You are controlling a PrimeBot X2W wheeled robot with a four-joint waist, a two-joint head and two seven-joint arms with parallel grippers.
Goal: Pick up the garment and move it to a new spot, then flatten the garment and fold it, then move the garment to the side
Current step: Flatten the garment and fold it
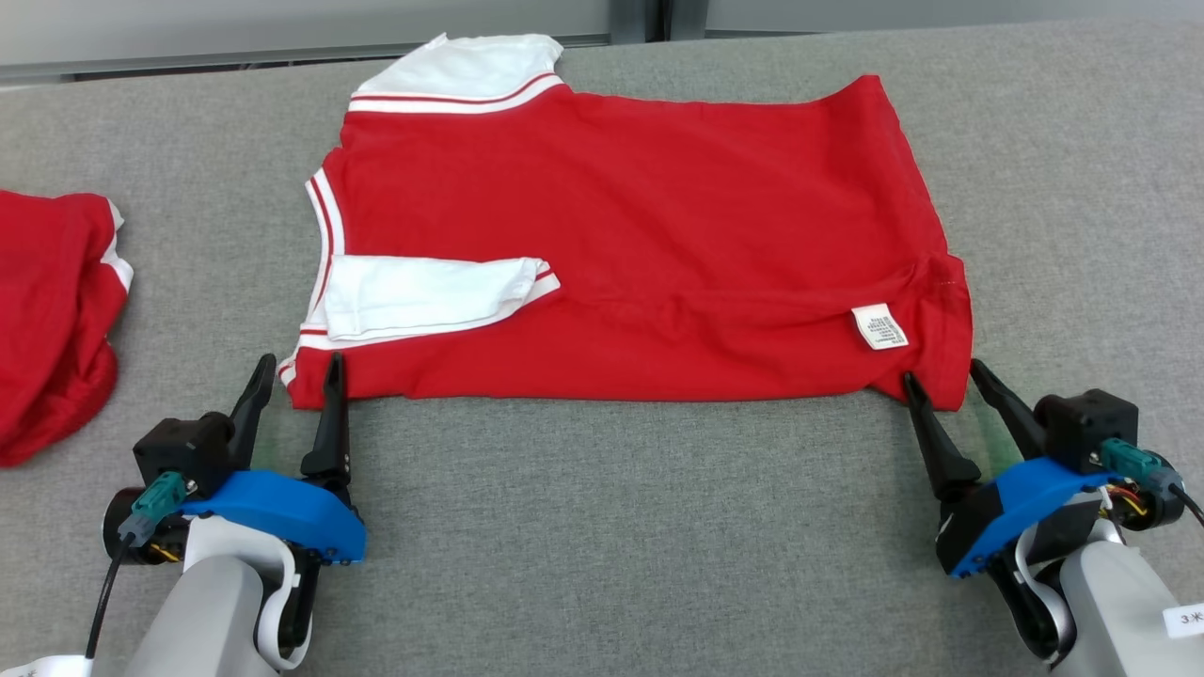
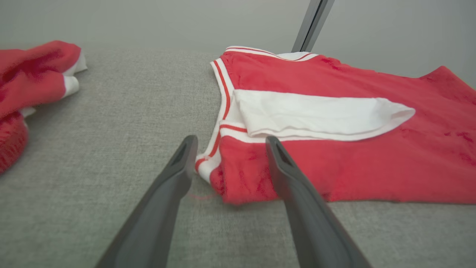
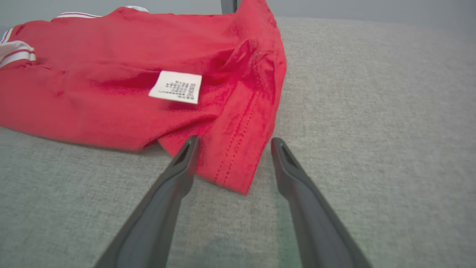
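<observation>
Red garment (image 1: 640, 235) is lying flat on the grey table (image 1: 602, 545). The left gripper (image 1: 299, 369) is standing with jaws spread at the garment's near left corner and the right gripper (image 1: 941, 371) likewise at its near right corner. Each corner is lying between the parted fingers, ungripped.

There are two red-and-white knit garments: one flat red shirt (image 1: 640, 235) and one crumpled red heap (image 1: 52, 310). Both are on one grey fabric-covered counter (image 1: 611, 527). The flat shirt shows two white sleeves (image 1: 423, 293) and one small white printed care label (image 1: 880, 326). There are two blue-bodied tools, a left tool (image 1: 299, 367) and a right tool (image 1: 941, 369), each with two long dark fingers (image 1: 331, 423).
</observation>
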